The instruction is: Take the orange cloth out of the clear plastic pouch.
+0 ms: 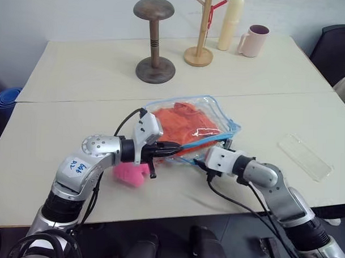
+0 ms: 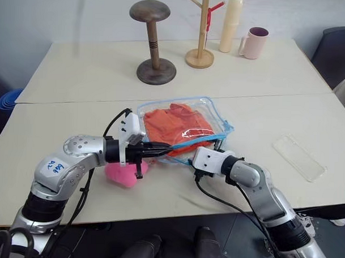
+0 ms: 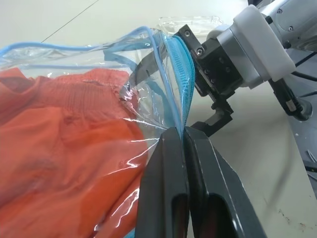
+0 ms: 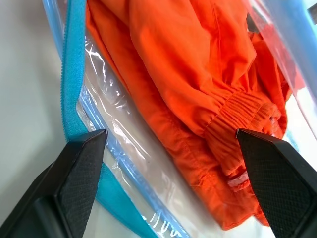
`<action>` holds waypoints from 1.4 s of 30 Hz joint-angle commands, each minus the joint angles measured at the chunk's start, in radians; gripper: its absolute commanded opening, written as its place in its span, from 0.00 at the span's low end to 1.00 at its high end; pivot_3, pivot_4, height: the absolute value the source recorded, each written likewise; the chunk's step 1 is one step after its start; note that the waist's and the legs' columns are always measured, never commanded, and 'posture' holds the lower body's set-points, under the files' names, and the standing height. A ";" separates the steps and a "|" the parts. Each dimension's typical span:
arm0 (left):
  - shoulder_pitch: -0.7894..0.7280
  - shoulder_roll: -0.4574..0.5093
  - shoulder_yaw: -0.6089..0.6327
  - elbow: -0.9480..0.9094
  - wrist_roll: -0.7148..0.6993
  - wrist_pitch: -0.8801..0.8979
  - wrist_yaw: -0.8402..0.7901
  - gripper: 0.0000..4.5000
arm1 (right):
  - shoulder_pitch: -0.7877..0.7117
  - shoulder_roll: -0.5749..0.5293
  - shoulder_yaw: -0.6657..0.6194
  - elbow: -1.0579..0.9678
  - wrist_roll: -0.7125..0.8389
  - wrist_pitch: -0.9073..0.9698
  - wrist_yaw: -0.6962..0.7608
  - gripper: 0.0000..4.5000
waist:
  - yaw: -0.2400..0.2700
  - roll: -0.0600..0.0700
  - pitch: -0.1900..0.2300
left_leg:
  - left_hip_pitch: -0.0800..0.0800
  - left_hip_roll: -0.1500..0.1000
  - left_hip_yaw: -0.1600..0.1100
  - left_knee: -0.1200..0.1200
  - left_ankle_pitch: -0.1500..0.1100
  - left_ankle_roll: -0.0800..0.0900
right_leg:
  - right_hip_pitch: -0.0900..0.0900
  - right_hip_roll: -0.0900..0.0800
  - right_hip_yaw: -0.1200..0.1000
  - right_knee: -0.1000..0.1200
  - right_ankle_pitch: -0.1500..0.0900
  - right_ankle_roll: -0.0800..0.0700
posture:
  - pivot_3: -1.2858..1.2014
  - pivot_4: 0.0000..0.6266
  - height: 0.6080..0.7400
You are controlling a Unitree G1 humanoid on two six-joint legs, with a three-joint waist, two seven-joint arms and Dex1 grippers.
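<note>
Left gripper (image 3: pixel 184 136) pinches the blue zipper edge of the clear plastic pouch (image 1: pixel 218 116) on the table (image 1: pixel 78 75); right gripper (image 4: pixel 171 144) stands wide at the mouth, facing the orange cloth (image 4: pixel 198 74) inside. Advance deep onto the gathered seam, avoiding the film

Both eye views look forward and down from the head over the table (image 1: pixel 59 130), sharing nearly the same scene. Each wrist view sits close against the clear plastic pouch (image 3: pixel 148 64), facing along its own fingers.
</note>
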 commanded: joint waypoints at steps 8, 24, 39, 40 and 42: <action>0.015 0.032 0.009 -0.030 -0.007 -0.049 -0.010 0.00 | 0.021 -0.057 -0.080 -0.134 0.057 0.017 0.072 0.46 | 0.003 0.000 0.000 | 0.000 0.000 0.000 0.000 0.000 0.000 | 0.000 0.000 0.000 0.000 0.000 0.000 | 0.52 0.24 1.00; -0.033 0.006 0.005 -0.025 -0.026 -0.045 -0.011 0.00 | -0.135 -0.055 0.097 0.177 -0.393 -0.451 -0.162 0.46 | -0.002 0.000 0.000 | 0.000 0.000 0.001 0.000 0.000 0.000 | -0.001 0.000 0.000 0.000 0.000 0.000 | 0.52 0.24 1.00; -0.045 0.013 0.028 -0.004 -0.029 -0.044 -0.011 0.00 | -0.087 -0.096 0.050 0.198 -0.387 -0.483 -0.117 0.86 | -0.001 0.000 0.000 | 0.000 0.000 0.001 0.000 0.000 0.000 | 0.000 0.001 0.000 0.000 0.000 0.000 | 0.52 0.24 1.00; -0.048 0.010 0.027 -0.004 -0.031 -0.042 -0.009 0.00 | -0.097 -0.087 0.058 0.211 -0.402 -0.481 -0.126 0.86 | -0.001 0.000 0.000 | 0.000 0.000 0.002 0.000 0.000 0.000 | 0.000 0.001 0.000 0.000 0.000 0.000 | 0.52 0.24 1.00; -0.053 0.005 0.026 -0.006 -0.038 -0.038 -0.008 0.00 | -0.121 -0.071 0.079 0.245 -0.442 -0.484 -0.143 0.86 | -0.001 0.000 0.000 | 0.000 0.000 0.002 0.000 0.000 0.000 | 0.000 0.001 0.000 0.000 0.000 0.000 | 0.52 0.24 1.00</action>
